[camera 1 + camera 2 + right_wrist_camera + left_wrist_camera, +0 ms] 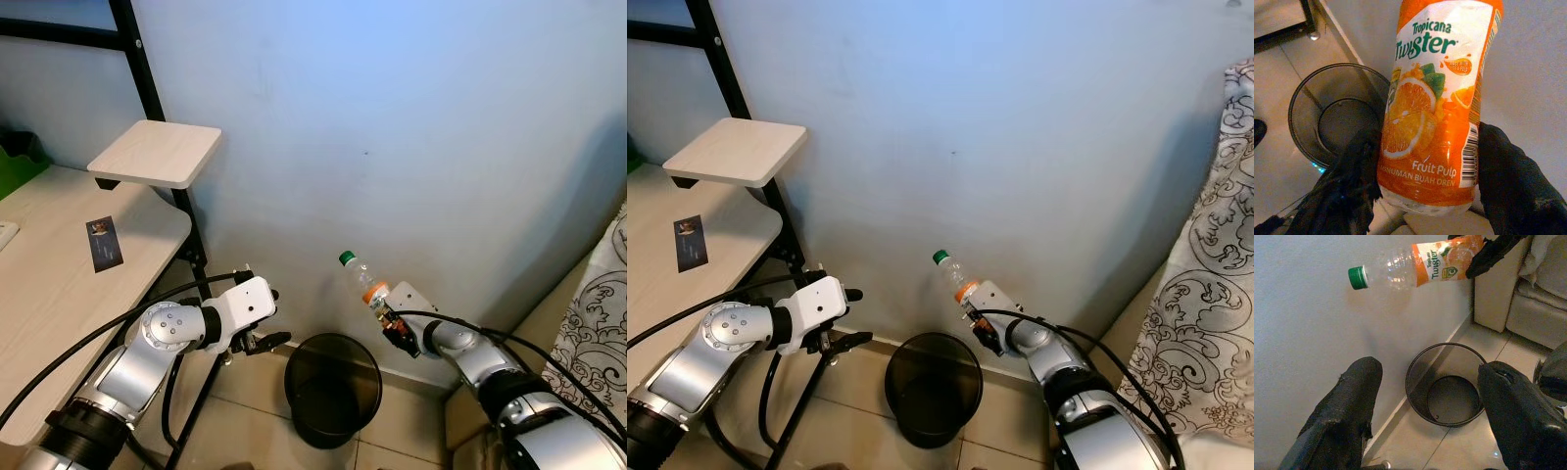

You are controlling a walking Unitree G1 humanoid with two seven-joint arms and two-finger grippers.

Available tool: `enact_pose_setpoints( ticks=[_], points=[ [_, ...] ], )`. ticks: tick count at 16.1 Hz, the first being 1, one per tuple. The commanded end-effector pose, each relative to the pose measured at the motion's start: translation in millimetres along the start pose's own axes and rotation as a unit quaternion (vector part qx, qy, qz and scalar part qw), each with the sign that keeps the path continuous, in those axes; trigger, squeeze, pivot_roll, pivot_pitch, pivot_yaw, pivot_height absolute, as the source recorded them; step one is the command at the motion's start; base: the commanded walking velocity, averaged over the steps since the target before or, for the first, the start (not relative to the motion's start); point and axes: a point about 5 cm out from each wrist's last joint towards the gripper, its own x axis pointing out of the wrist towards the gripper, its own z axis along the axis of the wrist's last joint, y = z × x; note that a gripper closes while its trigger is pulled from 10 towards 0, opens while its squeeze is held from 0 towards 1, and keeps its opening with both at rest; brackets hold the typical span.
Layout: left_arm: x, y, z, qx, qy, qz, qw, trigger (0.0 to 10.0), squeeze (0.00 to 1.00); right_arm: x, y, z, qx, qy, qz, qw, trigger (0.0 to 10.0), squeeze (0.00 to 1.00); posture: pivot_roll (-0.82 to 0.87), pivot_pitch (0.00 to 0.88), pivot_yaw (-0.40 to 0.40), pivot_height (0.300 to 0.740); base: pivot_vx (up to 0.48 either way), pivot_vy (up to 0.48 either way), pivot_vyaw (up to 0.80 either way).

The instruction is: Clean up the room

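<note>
I had the right pincer (384, 315) clamped on the lower end of the bottle (363, 279), its two black fingers (1508, 181) pressed against either side of the orange Tropicana Twister label. The bottle was clear plastic with a green cap (346, 258), tilted so the cap pointed up and toward the wall (392, 117). It hung in the air above the far rim of the black mesh bin (331, 388), which stood on the tiled floor (392, 441) against the wall's foot. Through the right wrist camera I saw the bin's round bottom just beside the bottle's label.

The left pincer (263, 342) sat off to the bin's left well above rim height, holding nothing, its fingers (1347, 406) spread wide with the bin framed between them.

To the left stood the pale wooden counter (59, 294), with a small dark card (106, 244) lying near its right edge and a small raised wooden shelf (157, 153) on a black frame at its back corner. A patterned black-and-white cloth (593, 313) hung at the right.
</note>
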Motion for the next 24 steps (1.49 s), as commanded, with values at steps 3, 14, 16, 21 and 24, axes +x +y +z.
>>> enact_pose_setpoints(
  ticks=[3, 14, 16, 21, 24],
  points=[
    [0.3, 1.8, 0.9, 0.013, 0.003, -0.004, 1.000, 10.0, 0.00, 1.7, -2.8, 9.8, 0.023, -0.010, -0.007, 1.000, 10.0, 1.00, 0.02, 0.000, -0.020, 0.740, 0.000, 0.000, 0.00],
    [0.9, 3.0, -0.8, 0.006, 0.004, 0.009, 1.000, 10.0, 0.00, 3.7, 7.7, 5.3, 0.039, -0.012, 0.019, 0.999, 10.0, 1.00, 0.03, 0.000, -0.036, 0.740, 0.000, 0.000, 0.00],
    [2.2, 3.9, 2.5, -0.021, -0.016, 0.054, 0.998, 10.0, 0.00, -0.1, 3.2, 5.5, 0.085, -0.054, -0.006, 0.995, 10.0, 1.00, 0.03, 0.000, -0.037, 0.740, 0.000, 0.000, 0.00],
    [-2.9, 21.1, 8.4, -0.181, -0.098, 0.259, 0.944, 10.0, 0.00, -36.3, -22.5, 27.4, 0.294, -0.244, -0.162, 0.910, 10.0, 1.00, 0.00, 0.000, -0.011, 0.740, 0.000, 0.000, 0.00],
    [-8.4, 14.2, -1.3, -0.210, -0.080, 0.324, 0.919, 10.0, 0.00, -64.7, -19.8, 39.5, 0.328, -0.305, -0.206, 0.870, 10.0, 1.00, -0.01, 0.000, -0.011, 0.740, 0.000, 0.000, -0.77]
  ],
)
